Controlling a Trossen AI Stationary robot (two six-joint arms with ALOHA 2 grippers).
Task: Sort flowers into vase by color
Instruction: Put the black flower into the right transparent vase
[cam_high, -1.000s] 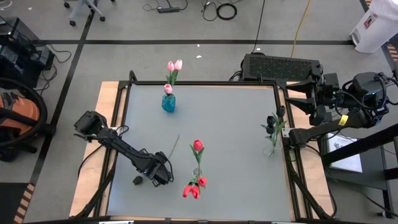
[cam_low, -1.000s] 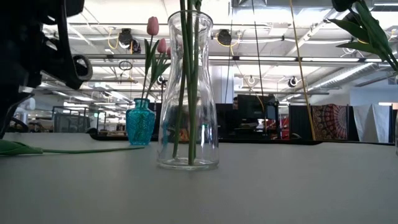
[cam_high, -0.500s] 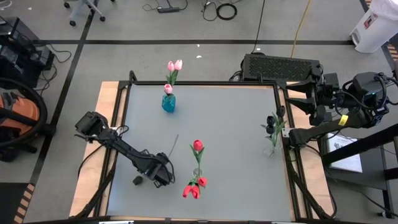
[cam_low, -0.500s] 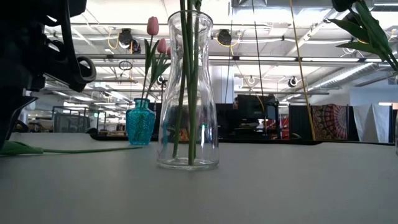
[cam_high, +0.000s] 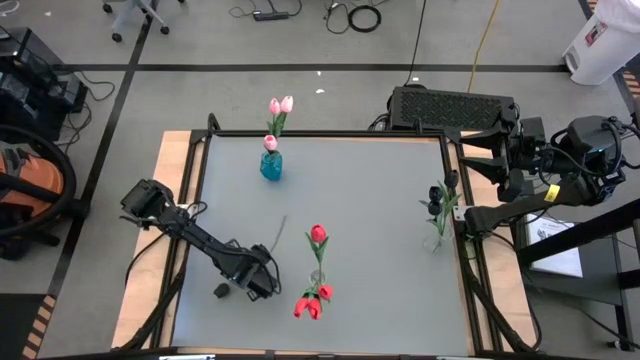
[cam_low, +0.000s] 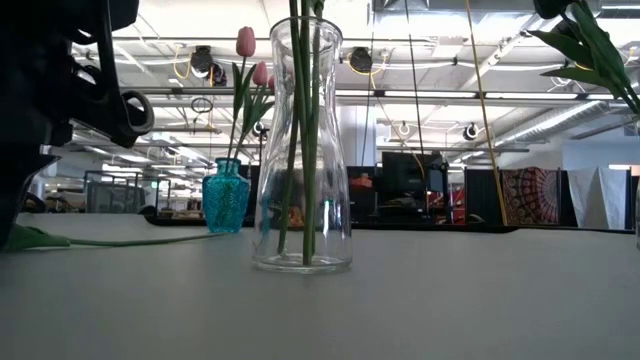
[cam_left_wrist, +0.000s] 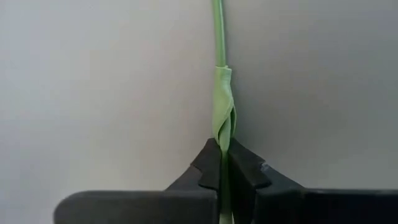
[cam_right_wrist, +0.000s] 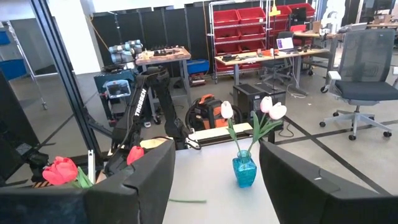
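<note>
Three vases (cam_high: 271, 165) already hold flowers; my left pincer (cam_left_wrist: 222, 163) is clamped on the last stem (cam_left_wrist: 218, 37), lower left.

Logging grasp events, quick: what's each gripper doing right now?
Left gripper: closed on the stem of a flower lying on the table.
Right gripper: open, holding nothing, waiting at the table's right edge.

Pink tulips (cam_high: 280, 106) in teal vase (cam_high: 270, 165), red ones (cam_high: 316, 290) in clear vase, dark ones (cam_high: 441, 197) at right edge, 1 green stem (cam_left_wrist: 222, 118) flat on worktop.
</note>
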